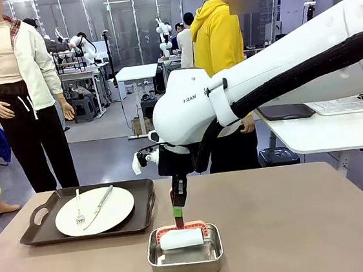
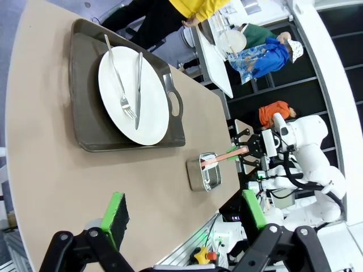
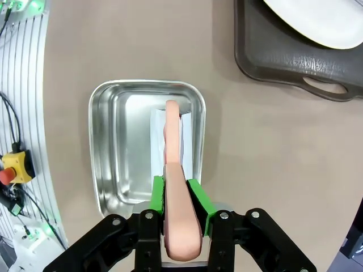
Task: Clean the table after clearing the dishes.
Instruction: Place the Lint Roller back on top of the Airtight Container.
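Right gripper [image 3: 180, 195] clenched on pink handle [image 3: 173, 141] over pan [image 3: 105, 141]; its white head [image 1: 181, 239], possibly cloth, partly hidden. Left gripper [image 2: 182, 212] released above desk [image 2: 57, 170]. Tray [image 3: 272, 62] at 1 o'clock, cut off.

Taupe table [image 1: 308, 226], white plate [image 1: 95, 211] — cutlery [image 1: 101, 205] — dark tray [image 1: 142, 198]

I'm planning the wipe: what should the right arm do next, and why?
Probably let go and back away: the right gripper is shut on the pink handle, and its white roll lies inside the steel pan, so the tool can be left there.
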### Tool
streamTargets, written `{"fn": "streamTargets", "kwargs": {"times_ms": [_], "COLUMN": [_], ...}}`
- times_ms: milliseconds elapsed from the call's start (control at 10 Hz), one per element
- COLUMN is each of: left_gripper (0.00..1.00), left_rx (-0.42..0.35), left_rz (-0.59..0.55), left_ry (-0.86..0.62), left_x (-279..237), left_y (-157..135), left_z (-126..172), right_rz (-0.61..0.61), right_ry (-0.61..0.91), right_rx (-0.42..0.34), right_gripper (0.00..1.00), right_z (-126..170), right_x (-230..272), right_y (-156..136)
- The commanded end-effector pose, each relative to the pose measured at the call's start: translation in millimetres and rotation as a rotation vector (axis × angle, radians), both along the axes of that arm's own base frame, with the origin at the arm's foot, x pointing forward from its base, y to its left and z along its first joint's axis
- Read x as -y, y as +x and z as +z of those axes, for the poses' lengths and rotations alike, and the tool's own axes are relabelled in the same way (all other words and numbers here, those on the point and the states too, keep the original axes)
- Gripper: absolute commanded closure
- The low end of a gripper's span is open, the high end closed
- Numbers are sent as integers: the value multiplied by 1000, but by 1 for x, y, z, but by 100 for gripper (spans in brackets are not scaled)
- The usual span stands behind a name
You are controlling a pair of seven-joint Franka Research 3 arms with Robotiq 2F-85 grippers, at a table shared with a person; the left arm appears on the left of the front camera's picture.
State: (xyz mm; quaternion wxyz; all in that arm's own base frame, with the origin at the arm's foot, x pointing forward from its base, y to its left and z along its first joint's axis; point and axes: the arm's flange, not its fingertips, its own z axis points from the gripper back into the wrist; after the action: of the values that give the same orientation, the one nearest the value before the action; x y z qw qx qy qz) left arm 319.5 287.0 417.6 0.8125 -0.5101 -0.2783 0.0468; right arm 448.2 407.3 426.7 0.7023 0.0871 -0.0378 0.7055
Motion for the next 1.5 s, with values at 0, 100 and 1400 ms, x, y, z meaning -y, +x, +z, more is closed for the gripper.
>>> {"fn": "streamTargets", "kwargs": {"times_ms": [0, 100, 1400], "left_gripper": [0, 0, 0], "left_rx": [23, 23, 23], "left_rz": [-3, -3, -3], "left_ry": [-4, -4, -4], "left_x": [-2, -2, -2], "left_y": [-2, -2, -2], "left_z": [2, 2, 2], "right_rz": [-28, -43, -207], "right_ry": [-7, -6, 143], "right_rx": [4, -8, 91], "right_gripper": [78, 78, 0], "right_z": [-4, -9, 48], "right_x": [-1, 3, 82], "right_y": [11, 19, 26]}}
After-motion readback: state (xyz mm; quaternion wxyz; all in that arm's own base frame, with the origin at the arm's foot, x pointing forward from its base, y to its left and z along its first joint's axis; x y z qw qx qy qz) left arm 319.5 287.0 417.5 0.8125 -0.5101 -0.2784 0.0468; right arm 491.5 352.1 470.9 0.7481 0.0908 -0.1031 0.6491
